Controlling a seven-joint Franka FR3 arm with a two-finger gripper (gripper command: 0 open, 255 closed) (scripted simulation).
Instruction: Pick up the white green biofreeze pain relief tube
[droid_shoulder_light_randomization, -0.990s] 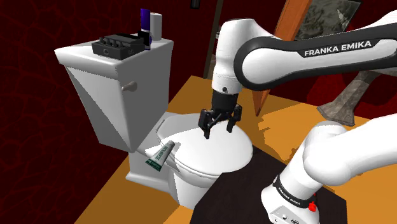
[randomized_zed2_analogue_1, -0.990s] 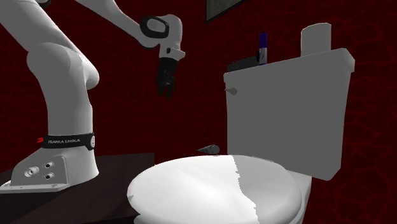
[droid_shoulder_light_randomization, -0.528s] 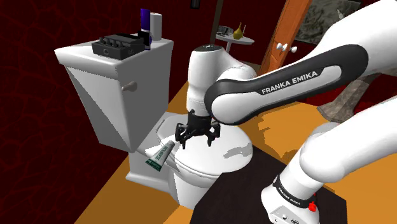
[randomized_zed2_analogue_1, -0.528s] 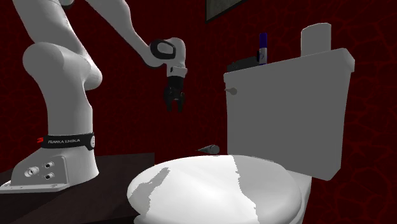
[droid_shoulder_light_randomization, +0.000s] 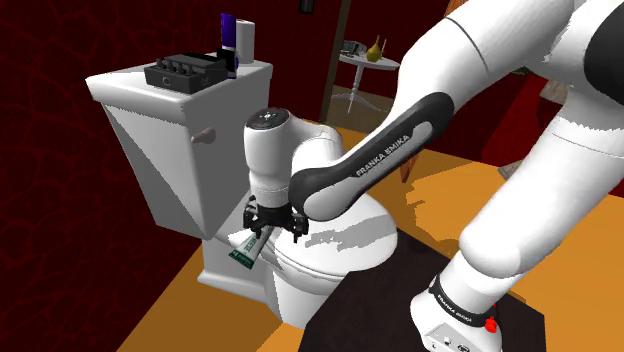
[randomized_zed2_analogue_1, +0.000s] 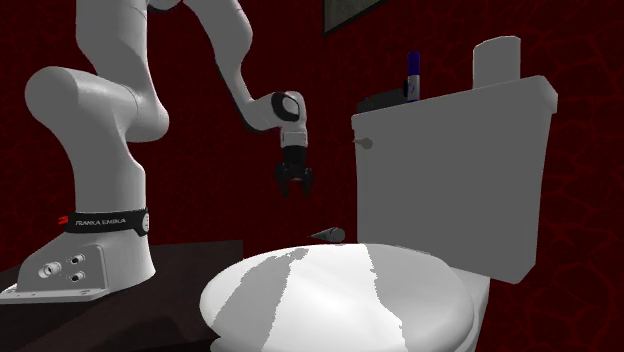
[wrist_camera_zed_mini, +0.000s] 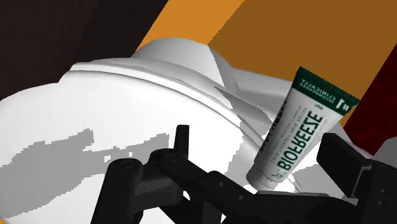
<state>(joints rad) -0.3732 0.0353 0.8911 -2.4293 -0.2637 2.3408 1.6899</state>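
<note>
The gripper (wrist_camera_zed_mini: 258, 139) has its fingers (wrist_camera_zed_mini: 182, 141) spread wide, with nothing between them. Just ahead of the tips, and closer to one finger than the other, the tube (wrist_camera_zed_mini: 298, 130) lies flat on the toilet (wrist_camera_zed_mini: 95, 121) beside the lid, its narrow end toward the fingers, and neither finger touches it. The approach looks nearly finished. Lowering around the tube, closing and lifting are not yet done. Beyond the tube is orange floor (wrist_camera_zed_mini: 267, 38).
</note>
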